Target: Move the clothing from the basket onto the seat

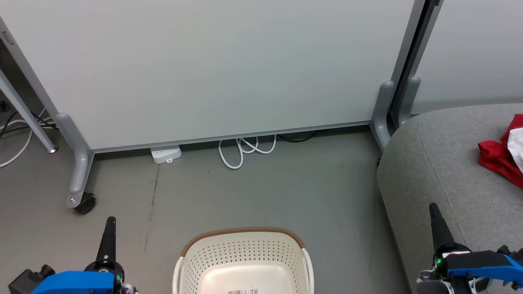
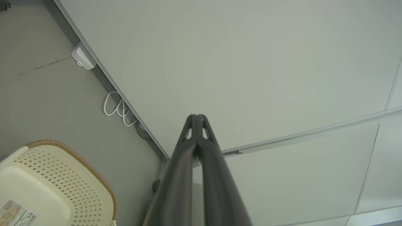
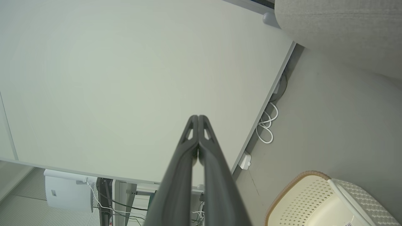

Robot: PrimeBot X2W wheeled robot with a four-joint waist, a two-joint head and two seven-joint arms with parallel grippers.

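Observation:
The cream basket (image 1: 245, 253) with a brown rim stands on the floor at the bottom centre, holding just a paper label. Red clothing (image 1: 500, 157) with white trim lies on the grey seat (image 1: 441, 171) at the right edge. My left gripper (image 1: 110, 222) is shut and empty, left of the basket. My right gripper (image 1: 433, 208) is shut and empty over the seat's front corner. The left wrist view has my left gripper (image 2: 197, 116) shut against the pale panel, the basket (image 2: 62, 175) at lower left. My right gripper (image 3: 198, 116) is shut too, with the basket (image 3: 314, 201) and seat (image 3: 339, 28) to its right.
A pale wheeled partition (image 1: 204, 69) stands behind the basket, its caster foot (image 1: 81, 200) at the left. A white power strip (image 1: 166, 154) and looped white cable (image 1: 245, 149) lie at its base. A desk leg and cables (image 1: 20, 126) are at far left.

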